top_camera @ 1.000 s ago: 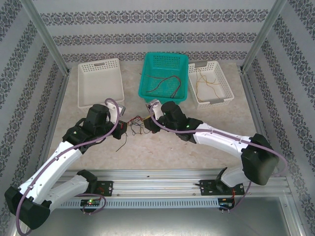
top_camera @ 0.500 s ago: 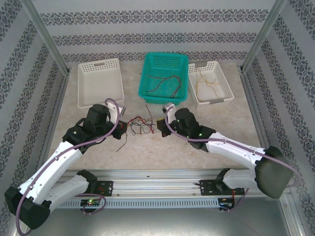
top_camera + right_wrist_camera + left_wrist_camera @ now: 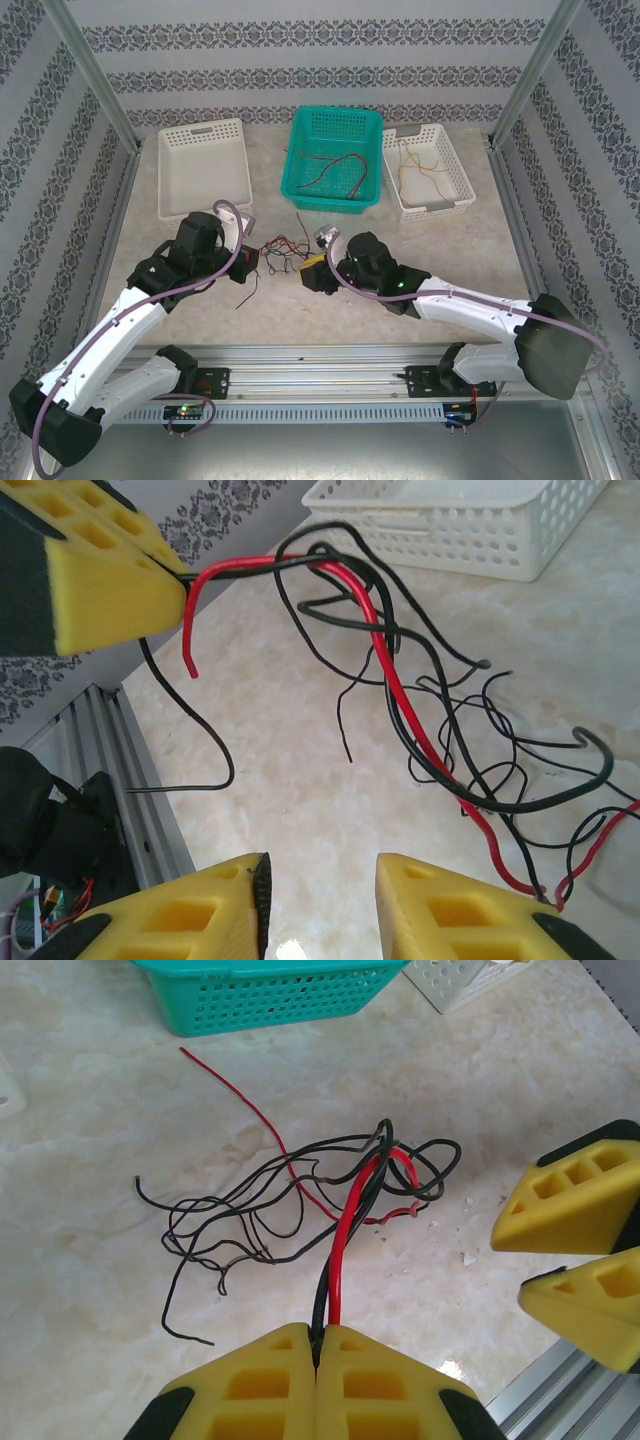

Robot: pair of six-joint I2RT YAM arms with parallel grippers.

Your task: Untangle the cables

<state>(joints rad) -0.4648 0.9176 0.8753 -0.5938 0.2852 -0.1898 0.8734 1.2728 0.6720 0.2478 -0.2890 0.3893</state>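
Patterned wallpaper is enclosing a pale marbled surface (image 3: pixel 420 270), with a teal basket (image 3: pixel 330 199) standing between two white baskets (image 3: pixel 165 180) (image 3: pixel 432 210) at the far side. The cables (image 3: pixel 283 252), a loose knot of red and black strands, are lying on the surface in front of the teal basket, between the two arms. The left gripper (image 3: pixel 316 1352) is pinching one red and one black strand tight at the knot's left end. The right gripper (image 3: pixel 320 878) is hovering just beside the knot's right end with its jaws partly parted and nothing between them. From that wrist, the red strand (image 3: pixel 385 650) is running slantwise ahead of the gap, from the left gripper's tip down towards the surface. The knot's long axis is stretching roughly from one gripper to the other. The free right gripper is probably the one to take a strand and draw it away.
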